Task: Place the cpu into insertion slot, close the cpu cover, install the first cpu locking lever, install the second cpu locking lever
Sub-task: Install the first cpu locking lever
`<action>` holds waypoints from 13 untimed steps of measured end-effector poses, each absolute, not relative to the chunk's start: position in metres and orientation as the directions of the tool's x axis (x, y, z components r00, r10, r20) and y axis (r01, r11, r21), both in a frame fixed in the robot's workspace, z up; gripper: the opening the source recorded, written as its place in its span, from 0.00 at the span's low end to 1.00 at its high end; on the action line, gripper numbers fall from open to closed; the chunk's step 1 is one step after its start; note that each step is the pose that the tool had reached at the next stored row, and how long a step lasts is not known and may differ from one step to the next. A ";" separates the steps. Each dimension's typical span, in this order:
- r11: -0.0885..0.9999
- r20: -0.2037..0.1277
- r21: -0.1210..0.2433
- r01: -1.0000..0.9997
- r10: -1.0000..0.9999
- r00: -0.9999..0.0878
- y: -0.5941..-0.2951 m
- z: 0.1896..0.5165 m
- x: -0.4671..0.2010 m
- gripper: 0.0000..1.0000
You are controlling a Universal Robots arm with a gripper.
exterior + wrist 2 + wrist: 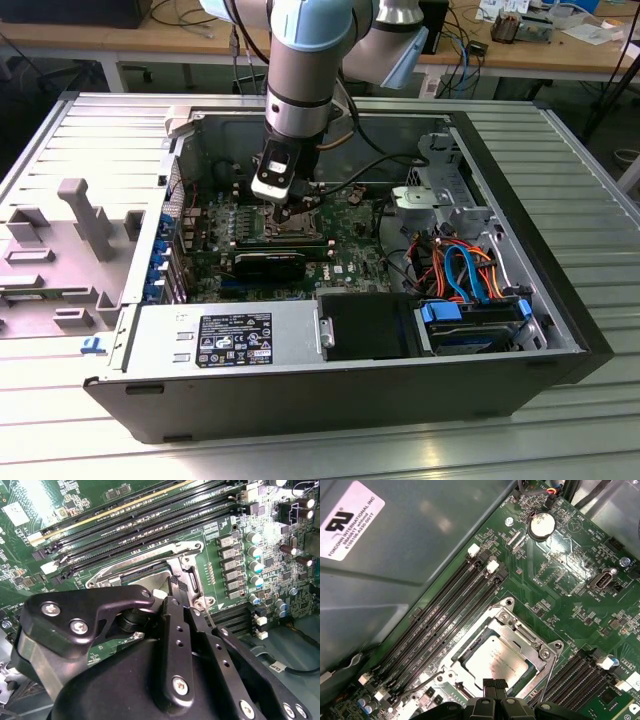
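**Chip under its cover, fingertips at the socket edge**

Chip [496, 661] lying flat in the socket [457, 677], dull metal top visible through the window of the cover [522, 635], apparently lowered over it. Thin wire lever [547, 677] along one side of the socket. Second lever [422, 682] jutting from the opposite corner toward the memory slots [445, 610]. Hooked down or free: cannot tell for either. Gripper [493, 685] poised just beside the socket edge, fingers pressed together, nothing seen pinched between them. Green board [570, 580] crowded with small parts on every side, inside an open computer case [350, 405].

Likely hazards, judged from this layout:
- Slipping off a thin, springy lever and letting it snap upward, probably lifting the cover.
- Pushing a lever past its hook rather than under it, so failing to clamp the chip.
- Dragging the fingertips across the board and scraping the parts close by.
- Bearing down on the cover off-centre and tilting the chip in its seat.
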State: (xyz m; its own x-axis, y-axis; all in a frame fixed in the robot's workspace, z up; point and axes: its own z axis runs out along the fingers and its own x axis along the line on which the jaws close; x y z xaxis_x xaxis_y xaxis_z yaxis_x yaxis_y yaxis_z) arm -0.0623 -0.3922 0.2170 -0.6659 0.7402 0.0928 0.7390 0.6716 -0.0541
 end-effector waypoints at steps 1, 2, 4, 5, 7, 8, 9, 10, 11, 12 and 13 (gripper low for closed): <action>0.674 0.093 -0.054 0.737 0.738 -0.668 -0.392 0.217 -0.062 0.11; 0.675 0.093 -0.054 0.736 0.737 -0.669 -0.392 0.217 -0.062 0.11; 0.677 0.093 -0.054 0.734 0.735 -0.671 -0.392 0.217 -0.062 0.11; 0.678 0.093 -0.054 0.733 0.735 -0.672 -0.392 0.217 -0.062 0.11; 0.680 0.093 -0.054 0.731 0.732 -0.674 -0.392 0.217 -0.062 0.11; 0.682 0.093 -0.054 0.730 0.731 -0.676 -0.392 0.217 -0.062 0.11; 0.683 0.093 -0.054 0.729 0.730 -0.677 -0.392 0.217 -0.062 0.11; 0.684 0.093 -0.054 0.727 0.729 -0.679 -0.392 0.217 -0.062 0.11; 0.685 0.093 -0.054 0.726 0.727 -0.680 -0.392 0.217 -0.062 0.11; 0.687 0.093 -0.054 0.724 0.726 -0.682 -0.392 0.217 -0.062 0.11; 0.690 0.093 -0.054 0.722 0.723 -0.684 -0.392 0.217 -0.062 0.11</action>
State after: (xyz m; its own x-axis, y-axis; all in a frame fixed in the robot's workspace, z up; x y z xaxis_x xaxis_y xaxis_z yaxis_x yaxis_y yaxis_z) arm -0.0623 -0.3922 0.2170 -0.6842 0.7234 0.0928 0.7220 0.6898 -0.0542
